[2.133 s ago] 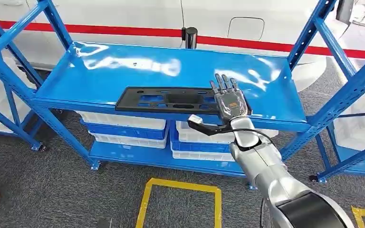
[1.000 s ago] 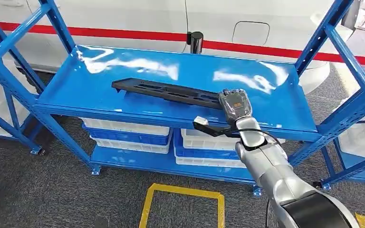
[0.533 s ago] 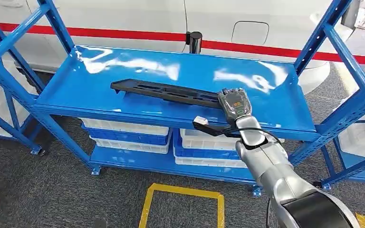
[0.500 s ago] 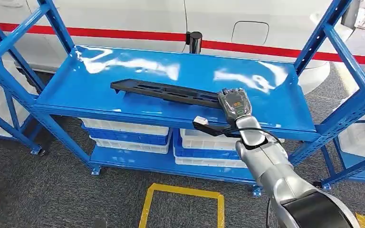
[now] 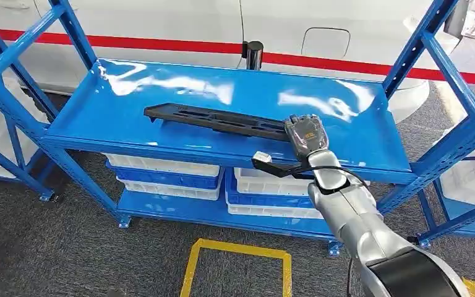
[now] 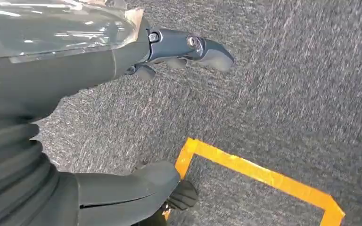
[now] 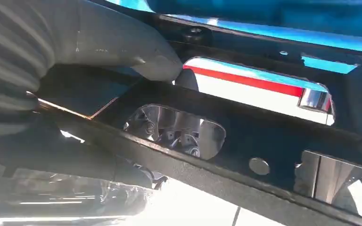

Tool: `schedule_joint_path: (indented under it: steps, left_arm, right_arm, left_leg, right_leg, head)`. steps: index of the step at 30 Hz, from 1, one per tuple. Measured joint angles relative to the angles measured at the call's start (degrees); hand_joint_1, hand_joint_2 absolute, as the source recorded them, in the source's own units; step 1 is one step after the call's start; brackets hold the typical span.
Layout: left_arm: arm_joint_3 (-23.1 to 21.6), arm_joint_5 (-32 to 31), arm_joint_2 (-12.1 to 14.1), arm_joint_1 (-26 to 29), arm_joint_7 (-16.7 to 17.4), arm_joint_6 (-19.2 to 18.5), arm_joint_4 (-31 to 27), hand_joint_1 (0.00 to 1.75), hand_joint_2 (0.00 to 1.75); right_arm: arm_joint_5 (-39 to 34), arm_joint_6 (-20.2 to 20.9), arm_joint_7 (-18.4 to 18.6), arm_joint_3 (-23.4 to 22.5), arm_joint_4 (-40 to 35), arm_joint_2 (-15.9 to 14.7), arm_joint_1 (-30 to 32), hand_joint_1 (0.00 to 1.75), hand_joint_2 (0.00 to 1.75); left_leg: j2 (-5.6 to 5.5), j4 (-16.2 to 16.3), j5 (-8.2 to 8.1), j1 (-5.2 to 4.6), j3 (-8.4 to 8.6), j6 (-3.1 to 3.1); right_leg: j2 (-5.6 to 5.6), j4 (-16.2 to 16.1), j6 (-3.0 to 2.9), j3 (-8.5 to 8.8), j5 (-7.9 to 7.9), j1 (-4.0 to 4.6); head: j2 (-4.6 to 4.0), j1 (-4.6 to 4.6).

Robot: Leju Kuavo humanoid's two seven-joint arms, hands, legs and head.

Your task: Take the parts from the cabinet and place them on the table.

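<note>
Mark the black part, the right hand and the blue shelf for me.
black part (image 5: 216, 119), head view, middle of its long body.
right hand (image 5: 305, 133), head view, back of the hand.
blue shelf (image 5: 161, 86), head view, bare top surface.

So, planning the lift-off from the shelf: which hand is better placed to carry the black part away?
Right. The right hand already grips one end of the long black part on the blue shelf, thumb pressed on it. The left hand hangs over the floor, holding nothing.

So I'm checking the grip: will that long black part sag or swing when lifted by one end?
Probably stiff: the black part looks straight though the right hand grips one end. It looks thin with cutouts, so likely light. Gripped off-centre, it may swing.
</note>
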Motion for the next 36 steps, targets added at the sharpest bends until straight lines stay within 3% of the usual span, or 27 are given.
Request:
schedule_joint_path:
  steps: [15, 17, 21, 23, 27, 30, 32, 36]
  left_arm:
    - [0.3, -1.2, 0.1, 0.1, -0.7, 1.1, 0.0, 0.00, 1.75]
    - [0.3, -1.5, -0.2, 0.1, -0.7, 1.3, 0.0, 0.00, 1.75]
    - [0.3, -1.1, -0.5, 0.1, 2.0, 1.1, 0.0, 0.00, 1.75]
    - [0.4, -1.0, -0.4, 0.3, 3.2, 0.5, 0.0, 0.00, 1.75]
    - [0.6, -0.9, -0.3, 0.7, 6.9, 1.5, 0.0, 0.00, 1.75]
    - [0.6, -1.0, -0.3, 0.6, 6.8, 1.3, 0.0, 0.00, 1.75]
    - [0.6, -1.2, -0.6, 0.4, 6.5, 2.0, 0.0, 0.00, 1.75]
    - [0.6, -1.0, -1.3, -0.4, 6.8, 2.3, 0.0, 0.00, 1.75]
  right_arm:
    - [-1.6, -1.2, -1.8, 0.0, -1.5, -0.5, 0.8, 1.69, 1.75]
    - [-4.2, -1.1, -4.5, -0.5, -2.4, -0.6, 1.3, 1.69, 1.75]
    - [-20.4, 6.7, -19.8, -2.7, -9.4, -2.8, 3.0, 1.69, 1.75]
    - [-26.9, 9.6, -25.2, -3.6, -14.2, -4.8, 4.2, 1.69, 1.75]
    - [-32.4, 11.0, -28.6, -5.4, -21.2, -7.5, 5.7, 1.69, 1.75]
    - [-35.2, 12.6, -29.3, -6.4, -24.9, -9.3, 5.9, 1.69, 1.75]
    - [-36.0, 12.6, -29.3, -6.9, -26.5, -9.9, 5.9, 1.69, 1.75]
    - [-36.2, 12.5, -29.2, -7.6, -29.0, -10.8, 6.1, 1.69, 1.75]
  left_leg:
    - [0.02, 0.0, 0.00, 0.00, -0.04, 0.00]
    - [0.02, 0.0, 0.00, 0.00, -0.05, 0.00]
    - [0.02, 0.0, 0.00, 0.00, -0.05, 0.00]
    - [-0.04, 0.0, 0.00, -0.01, -0.10, 0.00]
    - [-0.03, 0.0, -0.01, -0.02, -0.13, 0.00]
    - [-0.01, 0.0, -0.01, -0.03, -0.14, 0.00]
    - [-0.02, 0.3, -0.27, -0.22, -0.22, 0.30]
    - [-0.02, 0.4, -0.46, -0.43, -0.26, 0.64]
  right_leg:
    - [0.00, 0.0, 0.00, -0.06, 0.00, 0.00]
    - [0.00, 0.0, 0.00, -0.07, 0.00, 0.00]
    - [0.00, 0.0, 0.00, -0.09, 0.00, 0.00]
    - [-0.03, 0.0, 0.00, -0.09, -0.01, -0.01]
    - [-0.02, 0.0, 0.01, -0.12, 0.00, -0.02]
    - [-0.02, 0.0, 0.01, -0.14, 0.00, -0.02]
    - [-0.02, -0.1, 0.18, -0.22, 0.06, -0.54]
    - [-0.02, -0.1, 0.55, -0.16, 0.04, -0.76]
  head:
    - [0.00, -0.02]
    - [0.00, -0.02]
    - [0.00, -0.02]
    - [0.00, -0.02]
    - [0.00, 0.00]
    - [0.00, -0.02]
    - [0.00, -0.04]
    - [0.00, -0.04]
